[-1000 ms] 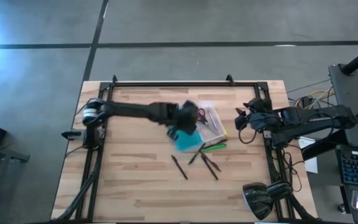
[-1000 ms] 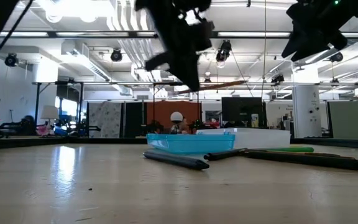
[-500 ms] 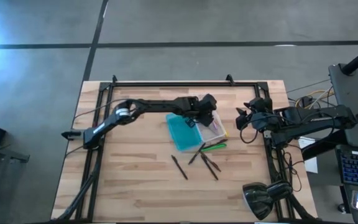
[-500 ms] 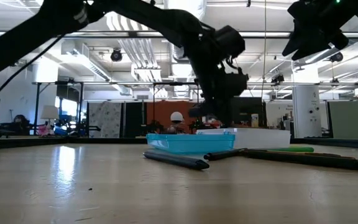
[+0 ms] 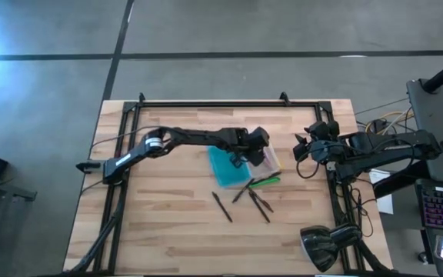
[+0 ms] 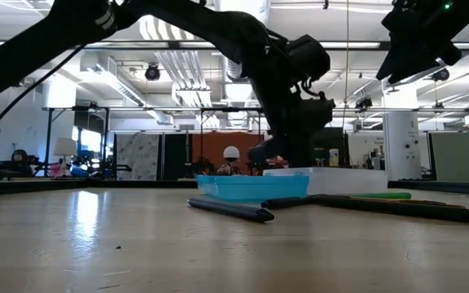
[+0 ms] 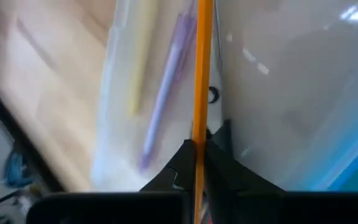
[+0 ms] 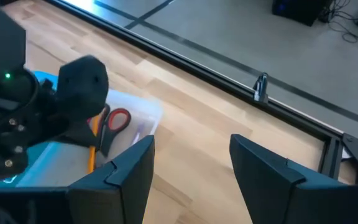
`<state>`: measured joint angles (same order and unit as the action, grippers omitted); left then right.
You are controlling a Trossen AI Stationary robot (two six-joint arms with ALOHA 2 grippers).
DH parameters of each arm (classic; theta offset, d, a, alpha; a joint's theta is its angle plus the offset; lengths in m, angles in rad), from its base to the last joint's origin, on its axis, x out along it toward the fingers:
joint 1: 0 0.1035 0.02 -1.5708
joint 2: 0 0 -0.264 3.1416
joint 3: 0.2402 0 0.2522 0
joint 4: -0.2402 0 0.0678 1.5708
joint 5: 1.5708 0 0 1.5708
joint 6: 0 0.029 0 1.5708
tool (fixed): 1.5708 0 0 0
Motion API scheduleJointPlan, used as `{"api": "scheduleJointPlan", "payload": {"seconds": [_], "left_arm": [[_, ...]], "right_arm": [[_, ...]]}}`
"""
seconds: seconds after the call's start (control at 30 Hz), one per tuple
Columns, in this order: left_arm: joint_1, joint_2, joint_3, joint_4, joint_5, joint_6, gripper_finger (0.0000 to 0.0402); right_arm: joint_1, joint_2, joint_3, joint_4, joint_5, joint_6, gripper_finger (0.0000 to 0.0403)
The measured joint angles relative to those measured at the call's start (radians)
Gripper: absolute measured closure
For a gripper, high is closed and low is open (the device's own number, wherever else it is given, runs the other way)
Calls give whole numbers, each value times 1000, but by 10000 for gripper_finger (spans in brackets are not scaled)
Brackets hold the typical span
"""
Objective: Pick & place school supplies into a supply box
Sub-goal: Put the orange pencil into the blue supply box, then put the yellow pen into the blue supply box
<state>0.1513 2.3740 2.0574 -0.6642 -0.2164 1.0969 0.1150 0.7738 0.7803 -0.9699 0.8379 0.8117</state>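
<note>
Wooden tabletop (image 5: 168,223) holds loose pens (image 5: 223,206) beside the supply box (image 5: 229,164) — my left pincer (image 7: 197,149), over its tray, clamps an orange pencil (image 7: 202,62).

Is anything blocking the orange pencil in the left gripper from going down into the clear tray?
Nothing visible does. The left gripper is shut on the orange pencil directly above the clear tray, where a yellow pencil and a purple pen lie to one side.
</note>
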Motion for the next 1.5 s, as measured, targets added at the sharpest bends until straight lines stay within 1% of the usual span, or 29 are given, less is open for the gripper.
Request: {"api": "scheduleJointPlan", "payload": {"seconds": [0.13,0.3,0.4,0.5,0.63,0.7,0.77,0.87,0.97,1.03,1.07,1.13,1.27,1.33,1.4,1.5], "left_arm": [[2,3,-2,8,-1,-103,381],[2,2,-1,11,-2,-225,345],[0,0,-1,11,-9,-242,323],[-7,-6,-1,6,-48,-233,303],[-15,-31,-1,-58,-106,-255,288],[-19,-60,-1,-131,-120,-297,287],[-26,-98,-1,-178,-122,-374,287],[-36,-165,-1,-279,-98,-563,287],[-47,-228,-1,-390,-8,-768,287],[-62,-265,-10,-443,45,-868,287],[-75,-287,-23,-458,54,-890,287],[-112,-337,-74,-470,56,-881,287],[-195,-428,-232,-446,74,-775,287],[-225,-469,-335,-386,106,-767,287],[-251,-504,-440,-300,152,-785,287],[-290,-543,-567,-167,164,-843,287]], "right_arm": [[0,0,0,0,0,0,202],[0,0,0,0,0,0,202],[0,0,0,0,-1,0,202],[0,0,0,0,-2,-1,202],[0,0,0,0,-2,-1,202],[0,1,-1,0,-5,-1,202],[0,1,-1,0,-7,-1,202],[-1,3,-1,-7,-26,0,202],[-2,10,-2,-20,-49,0,202],[-2,20,-5,-23,-76,0,202],[-2,25,-5,-21,-87,0,202],[-2,38,-7,-22,-113,-3,202],[-2,67,-13,-23,-152,-24,202],[-14,79,-14,-23,-204,-12,202],[-38,95,-15,-27,-273,37,202],[-86,124,-20,-44,-384,109,202]]}}
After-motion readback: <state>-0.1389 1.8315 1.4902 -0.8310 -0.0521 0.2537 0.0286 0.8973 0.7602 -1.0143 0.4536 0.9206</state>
